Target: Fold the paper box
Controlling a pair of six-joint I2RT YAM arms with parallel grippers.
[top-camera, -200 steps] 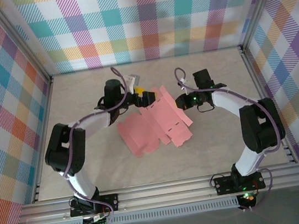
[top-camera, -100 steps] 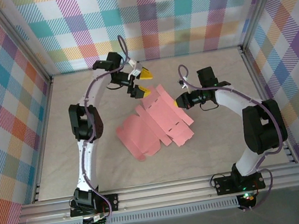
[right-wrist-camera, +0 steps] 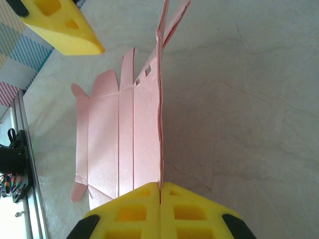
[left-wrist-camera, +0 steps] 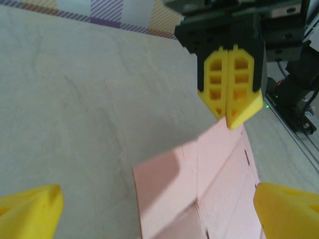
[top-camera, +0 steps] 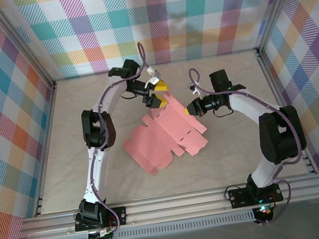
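Early in the fold. Paper box [top-camera: 164, 133] lying mostly flat mid-bench [top-camera: 94, 164], flaps unfolded. Right end effector [top-camera: 189, 109] clamped on one edge panel, stood upright. Left end effector [top-camera: 157, 93] wide apart over far edge, holding nothing. Left to do: remaining panels, tucks, closing.

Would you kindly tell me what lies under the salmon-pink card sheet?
The salmon-pink die-cut card sheet lies on the pale marbled tabletop, which shows all round it. Anything directly beneath is hidden by the card.
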